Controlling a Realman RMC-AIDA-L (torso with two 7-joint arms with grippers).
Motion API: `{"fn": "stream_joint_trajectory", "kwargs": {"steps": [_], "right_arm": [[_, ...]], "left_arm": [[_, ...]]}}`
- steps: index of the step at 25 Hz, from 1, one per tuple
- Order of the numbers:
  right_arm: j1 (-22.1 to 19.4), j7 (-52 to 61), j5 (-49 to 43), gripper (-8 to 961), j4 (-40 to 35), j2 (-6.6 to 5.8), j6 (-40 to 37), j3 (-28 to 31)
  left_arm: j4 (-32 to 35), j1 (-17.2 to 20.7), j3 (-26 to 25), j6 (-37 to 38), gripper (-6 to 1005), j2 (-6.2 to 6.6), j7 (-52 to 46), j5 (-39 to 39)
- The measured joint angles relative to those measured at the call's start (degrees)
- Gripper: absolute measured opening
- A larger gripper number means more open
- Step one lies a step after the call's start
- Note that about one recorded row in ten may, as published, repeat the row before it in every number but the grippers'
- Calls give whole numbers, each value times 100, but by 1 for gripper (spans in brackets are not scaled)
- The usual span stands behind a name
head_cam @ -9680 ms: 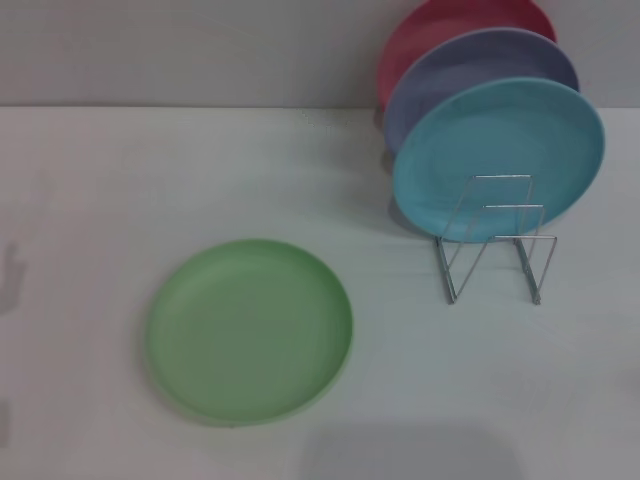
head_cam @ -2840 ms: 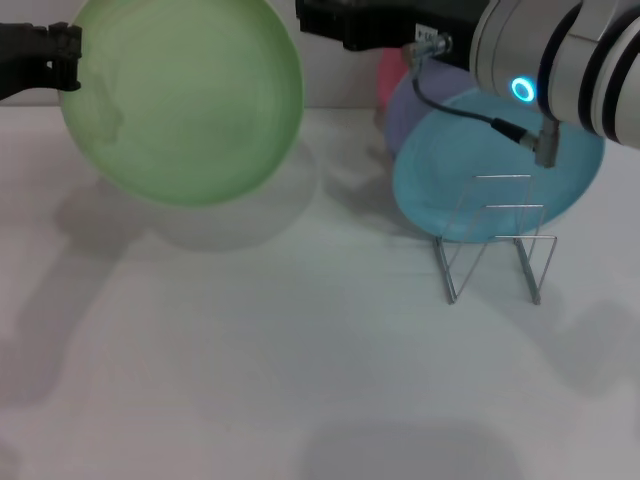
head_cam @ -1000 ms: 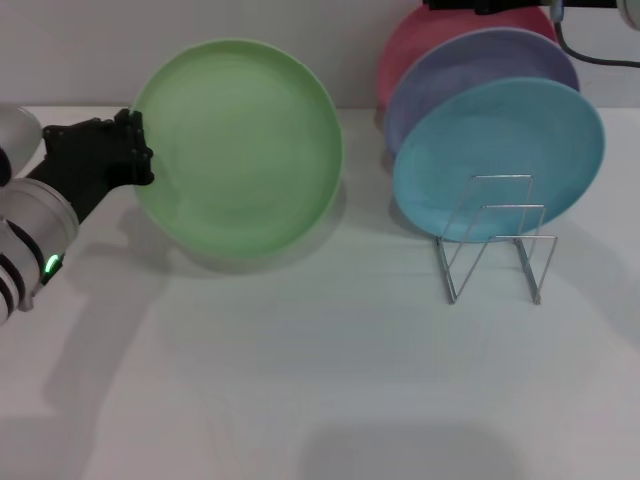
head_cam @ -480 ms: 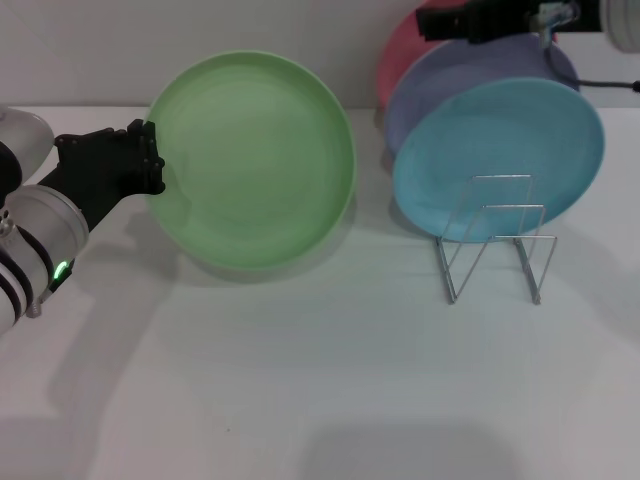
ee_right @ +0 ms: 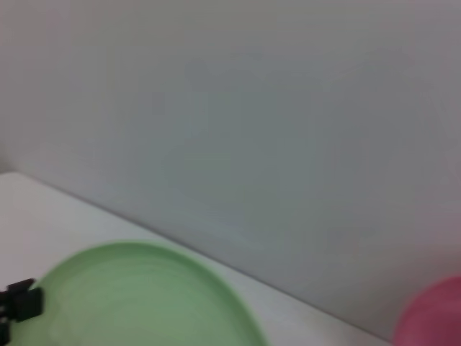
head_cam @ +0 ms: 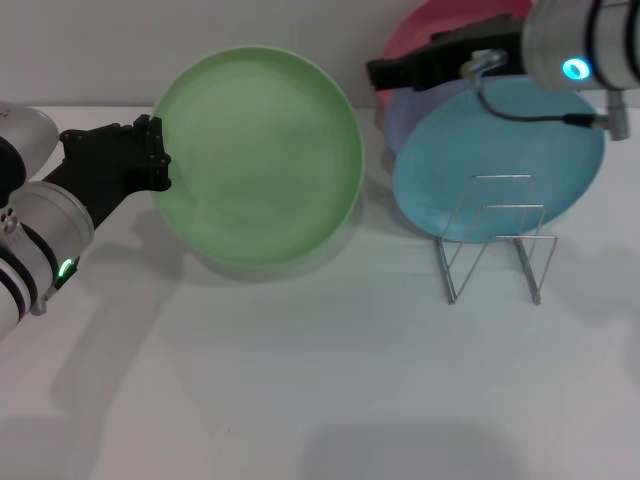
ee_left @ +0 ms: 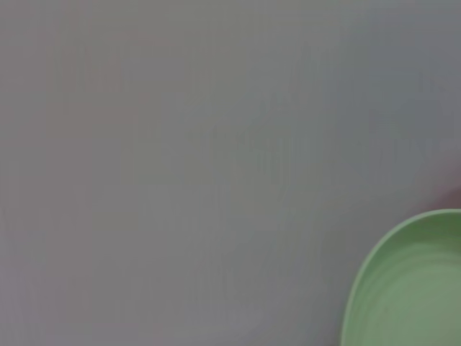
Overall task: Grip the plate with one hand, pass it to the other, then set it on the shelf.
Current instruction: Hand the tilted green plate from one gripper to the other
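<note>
A white bench fills most of the head view, matte and evenly lit, with soft grey shadows on its surface. Behind it a plain grey wall meets the bench's far edge in a straight line. Both wrist views show the same bare wall.

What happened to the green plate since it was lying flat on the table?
The left gripper took hold of the green plate by its edge and lifted it upright off the table. In the last second it held the plate nearly still, while the right gripper came back in above the stacked plates, not touching it. The blue plate, lavender and pink plates stayed in the rack.
</note>
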Motion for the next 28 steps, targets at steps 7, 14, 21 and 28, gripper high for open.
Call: {"fn": "stream_joint_trajectory", "kwargs": {"steps": [7, 14, 21, 28], "right_arm": [[416, -7, -2, 820, -696, -1, -179, -151], [487, -31, -35, 820, -935, -8, -441, -214], [672, -51, -37, 820, -1277, -3, -610, -330], [801, -52, -37, 820, -1591, -1, -753, -395]], "left_arm": [[-49, 21, 27, 0, 74, 0, 15, 0], [-83, 35, 52, 1, 79, 0, 31, 0], [-122, 29, 65, -4, 84, 0, 33, 0], [-132, 23, 96, -8, 89, 0, 34, 1]]}}
